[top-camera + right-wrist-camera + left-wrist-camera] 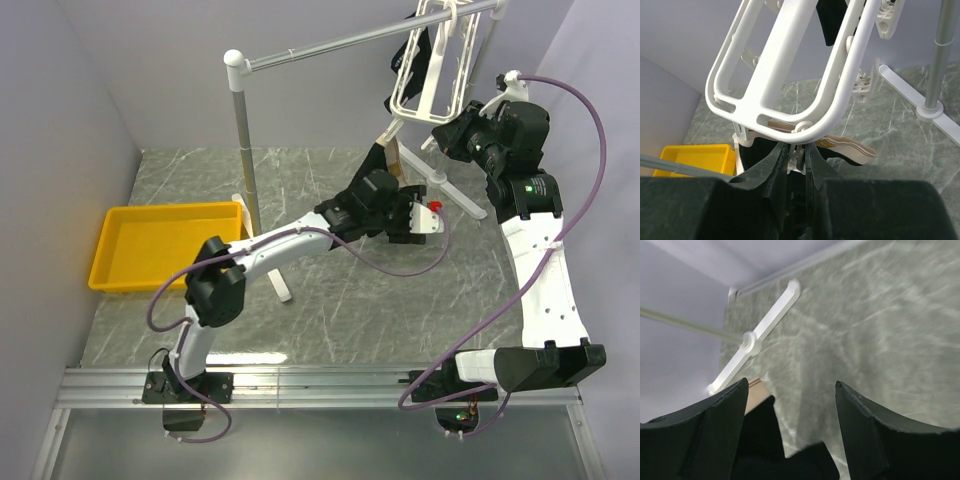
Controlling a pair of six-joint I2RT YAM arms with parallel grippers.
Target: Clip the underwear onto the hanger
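Observation:
The white hanger (432,70) hangs tilted from the rail at the back right and fills the top of the right wrist view (790,65). The underwear (390,152) hangs below its near corner, tan waistband (847,146) bent outwards, black cloth (756,150) beneath. My right gripper (442,135) (794,147) is shut on a small white clip under the frame's corner. My left gripper (402,187) (790,382) is open just below the underwear. Black cloth (765,440) and a bit of tan band (756,390) lie between its fingers, not pinched.
A grey metal rail stand (243,130) rises mid-table; its white foot (755,337) (920,95) lies on the marble floor under the hanger. A yellow tray (165,245) sits at the left. A narrow black garment (410,55) hangs on the hanger's far side.

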